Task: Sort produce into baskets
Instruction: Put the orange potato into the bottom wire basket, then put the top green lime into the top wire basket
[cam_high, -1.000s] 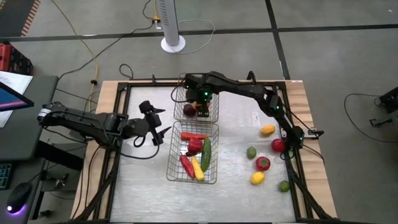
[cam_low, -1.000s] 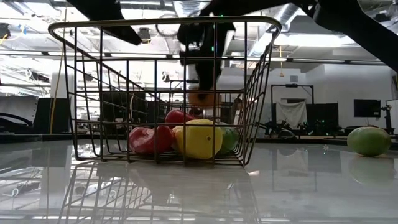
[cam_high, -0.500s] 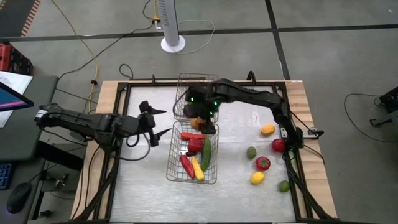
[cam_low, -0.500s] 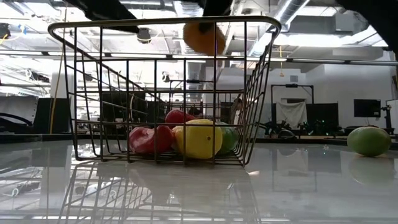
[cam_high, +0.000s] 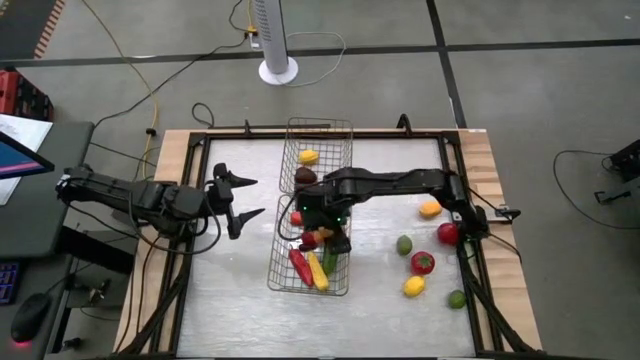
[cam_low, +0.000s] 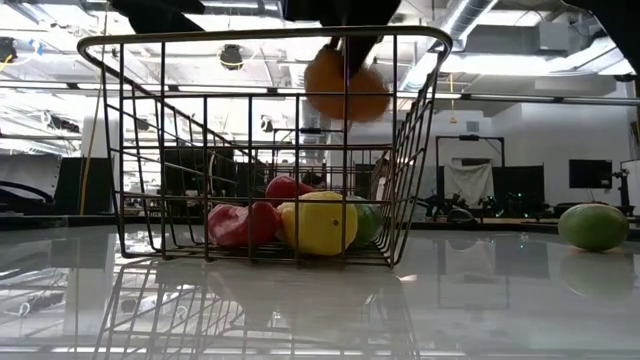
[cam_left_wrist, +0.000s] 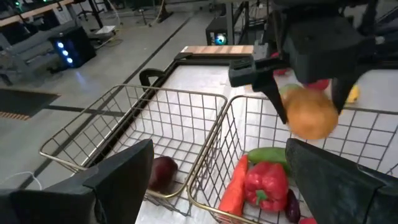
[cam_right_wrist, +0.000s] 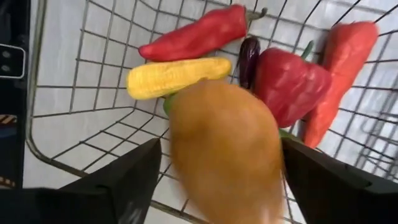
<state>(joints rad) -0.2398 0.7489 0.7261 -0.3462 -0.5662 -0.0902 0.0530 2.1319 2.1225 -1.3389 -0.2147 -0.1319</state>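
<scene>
Your right arm reaches in from the table's right side, bent at the elbow, its right gripper (cam_high: 322, 222) poised above the nearer basket (cam_high: 282, 282) of the two wire baskets. Between its dark fingers (cam_right_wrist: 121, 183) sits an orange, rounded piece of produce (cam_right_wrist: 225, 149); the fingers stand wide on either side of it, and you cannot tell whether they are gripping it or have let go. In the low view the orange piece (cam_low: 346, 84) hangs just under that basket's top rim. Below it lie a yellow corn cob (cam_right_wrist: 177, 77), a long red pepper (cam_right_wrist: 194, 34), a red bell pepper (cam_right_wrist: 291, 84) and a dark plum-coloured piece (cam_right_wrist: 249, 53).

Your left arm stretches in high from the table's left edge, its left gripper (cam_high: 243, 197) spread wide and empty, just beside the baskets. The farther basket (cam_high: 345, 135) holds a yellow piece (cam_high: 309, 156) and a dark red one (cam_high: 305, 176). Loose fruit rests on the table (cam_high: 240, 290) to the right: a lemon (cam_high: 430, 209), tomatoes (cam_high: 423, 263) and limes (cam_high: 404, 244).
</scene>
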